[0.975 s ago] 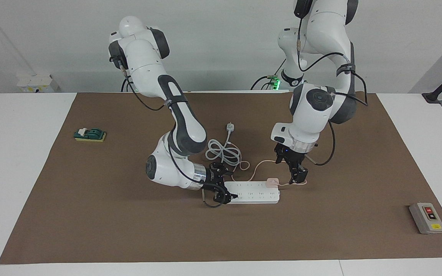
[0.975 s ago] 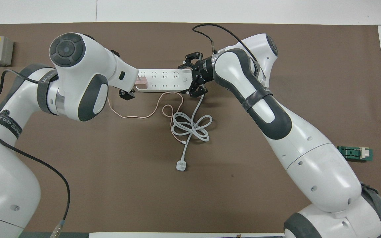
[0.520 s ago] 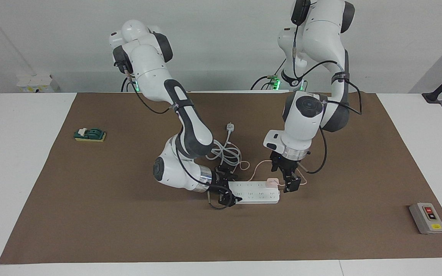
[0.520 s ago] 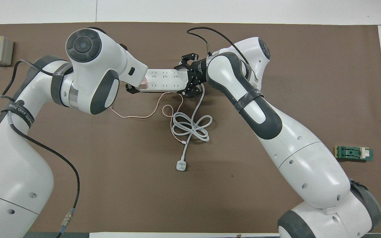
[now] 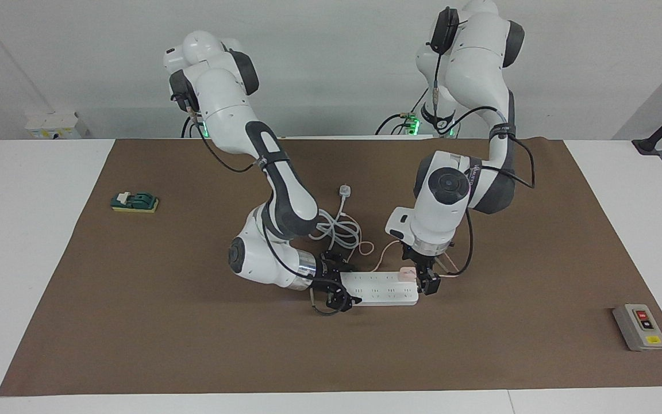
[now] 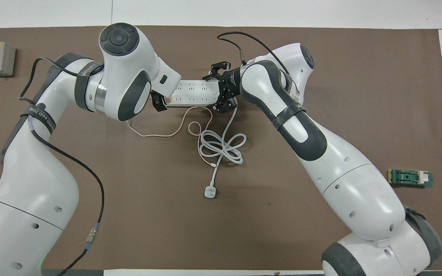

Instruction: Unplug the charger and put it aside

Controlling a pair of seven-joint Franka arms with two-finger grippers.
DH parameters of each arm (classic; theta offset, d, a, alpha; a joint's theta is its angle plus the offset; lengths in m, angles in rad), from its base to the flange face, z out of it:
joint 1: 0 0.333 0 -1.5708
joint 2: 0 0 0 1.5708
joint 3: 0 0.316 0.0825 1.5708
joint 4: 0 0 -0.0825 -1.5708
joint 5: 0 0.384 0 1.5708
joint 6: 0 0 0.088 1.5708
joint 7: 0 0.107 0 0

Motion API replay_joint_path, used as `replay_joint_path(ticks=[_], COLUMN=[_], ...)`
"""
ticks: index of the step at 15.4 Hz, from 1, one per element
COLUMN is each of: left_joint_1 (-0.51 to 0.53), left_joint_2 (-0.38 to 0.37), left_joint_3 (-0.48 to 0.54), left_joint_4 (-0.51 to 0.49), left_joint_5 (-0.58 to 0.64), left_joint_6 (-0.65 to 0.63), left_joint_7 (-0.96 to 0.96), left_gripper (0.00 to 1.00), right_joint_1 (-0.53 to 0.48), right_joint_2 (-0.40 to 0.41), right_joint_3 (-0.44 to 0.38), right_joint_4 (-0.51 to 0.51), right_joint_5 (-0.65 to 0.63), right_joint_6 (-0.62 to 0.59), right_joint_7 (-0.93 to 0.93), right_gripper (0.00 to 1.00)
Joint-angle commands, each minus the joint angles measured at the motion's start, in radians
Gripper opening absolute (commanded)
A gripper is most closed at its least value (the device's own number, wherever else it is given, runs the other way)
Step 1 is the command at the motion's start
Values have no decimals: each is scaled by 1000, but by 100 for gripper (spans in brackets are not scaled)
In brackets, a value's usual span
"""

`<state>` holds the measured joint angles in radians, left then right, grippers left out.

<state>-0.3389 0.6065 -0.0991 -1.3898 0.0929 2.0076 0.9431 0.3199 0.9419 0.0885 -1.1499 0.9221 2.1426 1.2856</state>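
The pale pink charger (image 5: 406, 275) is plugged into the end of the white power strip (image 5: 380, 287) toward the left arm's end of the table. Its thin pink cable (image 5: 385, 248) curls on the mat nearer to the robots. My left gripper (image 5: 420, 277) is still a little above the charger. In the overhead view my left hand (image 6: 159, 102) hides the charger. My right gripper (image 5: 338, 282) is open, its fingers either side of the strip's other end, where the strip (image 6: 192, 93) also shows in the overhead view.
The strip's thick white cord (image 5: 337, 230) lies coiled nearer to the robots, with its plug (image 5: 344, 191) beside it. A grey box with red and yellow buttons (image 5: 639, 326) sits at the left arm's end. A small green block (image 5: 134, 202) sits at the right arm's end.
My left gripper has come down some and moved sideways toward the charger. My right gripper slid a little further onto the strip's end, then stayed put. The charger stays in its socket.
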Motion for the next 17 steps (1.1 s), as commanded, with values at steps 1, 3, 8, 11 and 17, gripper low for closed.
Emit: replay_joint_path(ticks=[1,3,8,11,17], left_joint_1=[-22,-35,-42,-40,-32], left_joint_2=[68,72,85,84,82], left_joint_3=[10,10,7,7,7], left_joint_4=[92,92,92,92,89], left_joint_5=[19,19,19,19,19], left_joint_6=[-76,-81,-79,-81,-84], left_joint_7=[11,11,22,36,66], left_gripper=[100,100,100,100,99], right_joint_1=[1,-1,-4,1,-4], right_joint_2=[21,26,37,37,32], right_joint_3=[0,0,-4,-4,-3], right_joint_4=[22,22,35,32,15], right_joint_5=[-8,-11,-12,-14,-11], right_joint_6=[10,10,16,26,40], right_joint_7=[-38,-43,-55,-58,-103], right_gripper=[100,100,100,100,0])
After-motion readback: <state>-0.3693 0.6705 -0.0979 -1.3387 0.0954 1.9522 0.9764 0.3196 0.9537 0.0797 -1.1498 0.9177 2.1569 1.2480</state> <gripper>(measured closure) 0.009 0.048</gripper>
